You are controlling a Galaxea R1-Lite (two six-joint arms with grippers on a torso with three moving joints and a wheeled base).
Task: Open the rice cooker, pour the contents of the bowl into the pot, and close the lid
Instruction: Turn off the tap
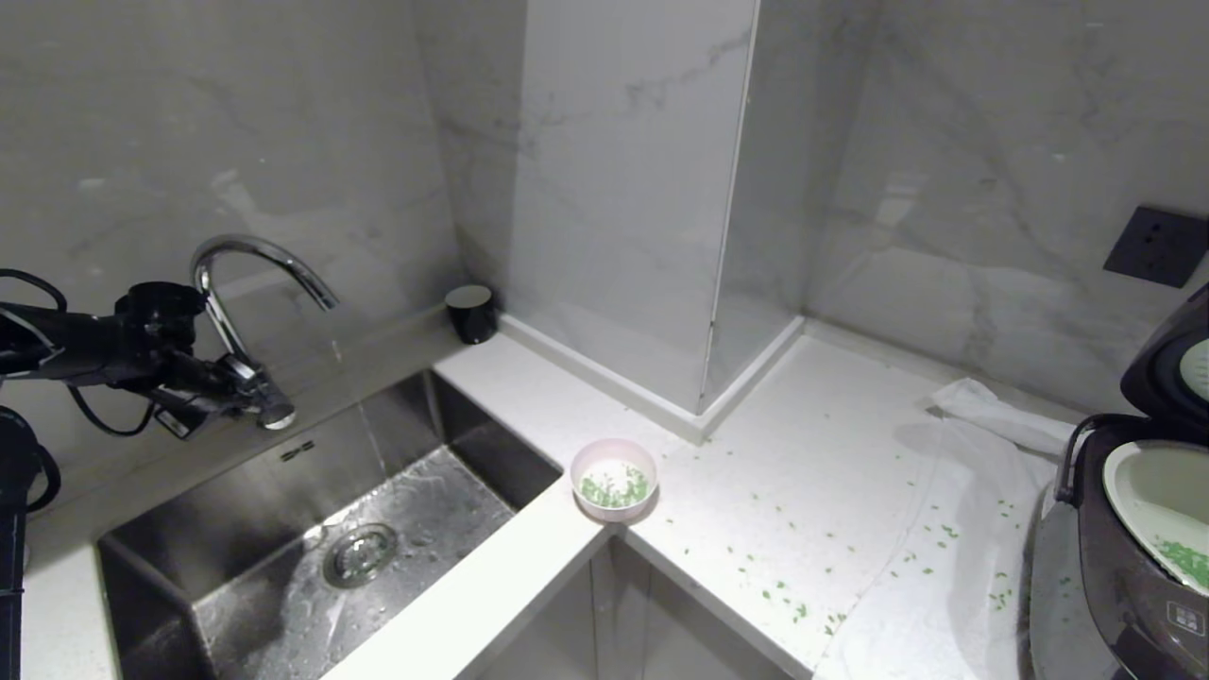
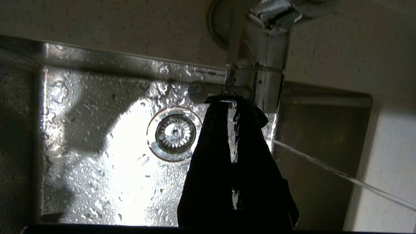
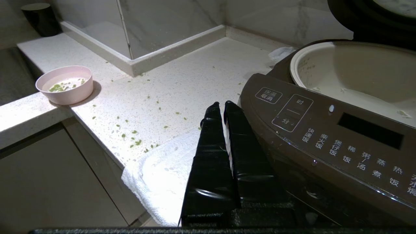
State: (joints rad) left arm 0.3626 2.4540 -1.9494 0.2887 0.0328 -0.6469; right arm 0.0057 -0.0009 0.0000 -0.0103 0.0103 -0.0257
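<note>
Marble walls back a white speckled surface (image 1: 831, 444). Left fingers (image 2: 239, 110), closed, touch the chrome faucet's lever (image 2: 217, 91) over the wet steel sink (image 1: 236, 557). Rightward sits the pale pink round bowl (image 1: 614, 479) holding green bits (image 1: 612, 491). Right fingers (image 3: 224, 105), closed and empty, rest just beside the dark brown rice cooker (image 3: 328, 136), its lid (image 1: 1166, 364) up.

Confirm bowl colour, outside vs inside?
The bowl is pale pink outside and white inside, holding green bits. Right wrist view shows it best.

Head view looks down over sink (image 1: 283, 529) and counter; left wrist close above sink (image 2: 97, 146); right wrist shares bowl (image 3: 65, 85) (image 1: 614, 480).
</note>
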